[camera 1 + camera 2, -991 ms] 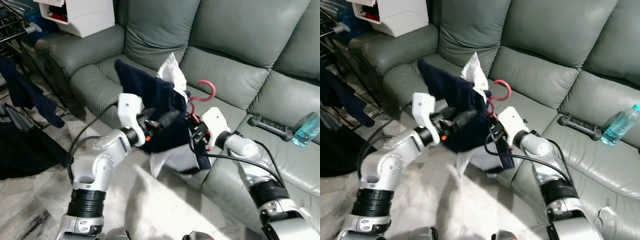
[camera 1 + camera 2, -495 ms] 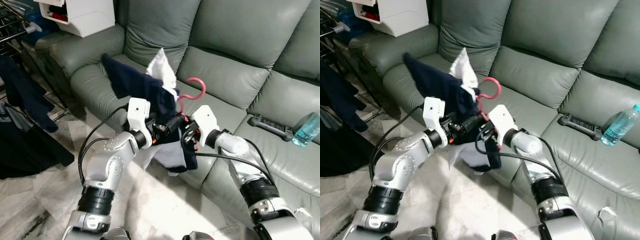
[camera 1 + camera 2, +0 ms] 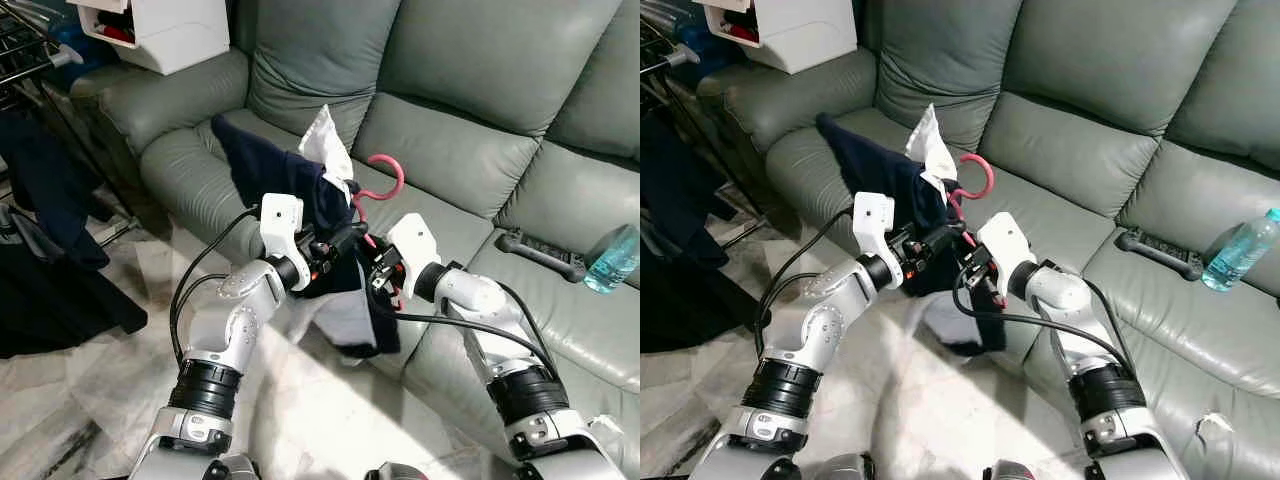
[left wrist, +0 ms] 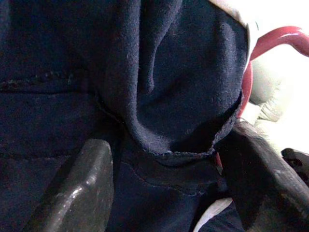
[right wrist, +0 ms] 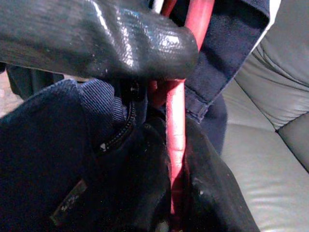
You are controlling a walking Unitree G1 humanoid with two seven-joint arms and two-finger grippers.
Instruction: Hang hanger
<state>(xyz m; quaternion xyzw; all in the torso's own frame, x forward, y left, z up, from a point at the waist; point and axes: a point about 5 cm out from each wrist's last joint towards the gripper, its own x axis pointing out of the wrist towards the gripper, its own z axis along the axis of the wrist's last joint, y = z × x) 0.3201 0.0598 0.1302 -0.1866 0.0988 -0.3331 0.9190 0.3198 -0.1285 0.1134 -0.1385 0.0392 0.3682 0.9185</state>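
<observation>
Up above the grey-green sofa (image 3: 470, 150), a navy garment (image 3: 290, 185) on a pink hanger (image 3: 385, 180) is held between both arms. Left tool (image 4: 164, 193) stands wide around bunched cloth; right tool (image 5: 159, 101) clamps the hanger's stem.

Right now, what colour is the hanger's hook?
Pinkish red hook; clearest in the left eye view.

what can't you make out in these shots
- Hanger: in the eye views the navy garment drapes over its shoulders, leaving the pink hook.
- Left gripper: eye views, tips sunk in the fabric.
- Drying rack: cut by the frame edge.
</observation>
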